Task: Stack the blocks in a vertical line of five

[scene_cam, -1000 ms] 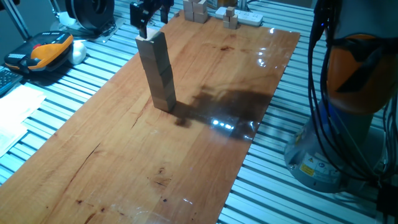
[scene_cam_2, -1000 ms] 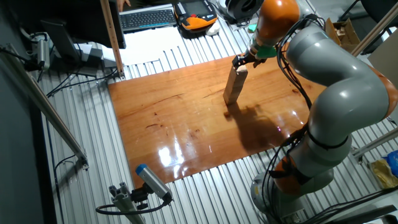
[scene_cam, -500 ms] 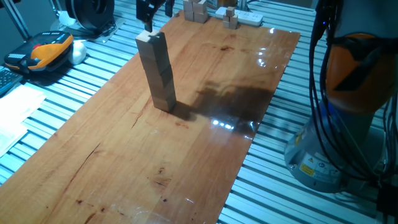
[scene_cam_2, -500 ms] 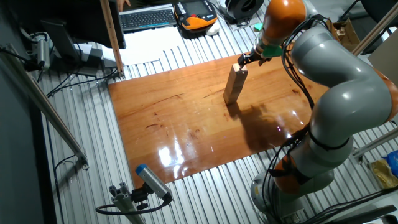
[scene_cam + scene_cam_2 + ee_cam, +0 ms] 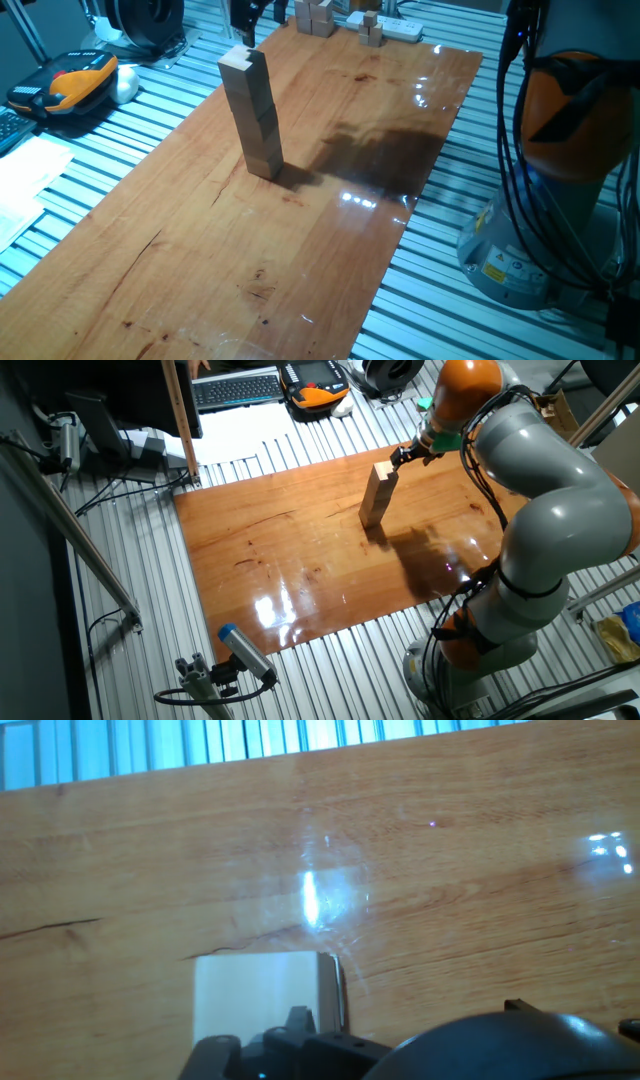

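Hand view: looking down along the fingers onto the pale square top of the stacked blocks point(image 5: 262, 990), low in the picture and just beyond the dark body of the hand. Nothing gripped. Jaws clear of the wood and above it in both fixed views, at the top edge over the column in one; spread fully open.

Blocks point(image 5: 255, 115) standing as one tall narrow column on the counter point(image 5: 330, 250), toward its far left part, well apart from the cluster of smaller blocks point(image 5: 315, 18) at the far end. Seams too faint to count with confidence, though tall enough to pass for five. Faces not quite flush, with a slight stagger or lean toward the top.

Judged as handled: plain unfinished wood, so light, rigid and not fragile, with flat dry faces offering good friction. Held together by weight alone, hence easily toppled by a sideways nudge. If any correction is needed, best to take the top cube only, on two opposite side faces, square and at mid-height, with modest force. Approach and leave straight up and down, never brushing the column's side.
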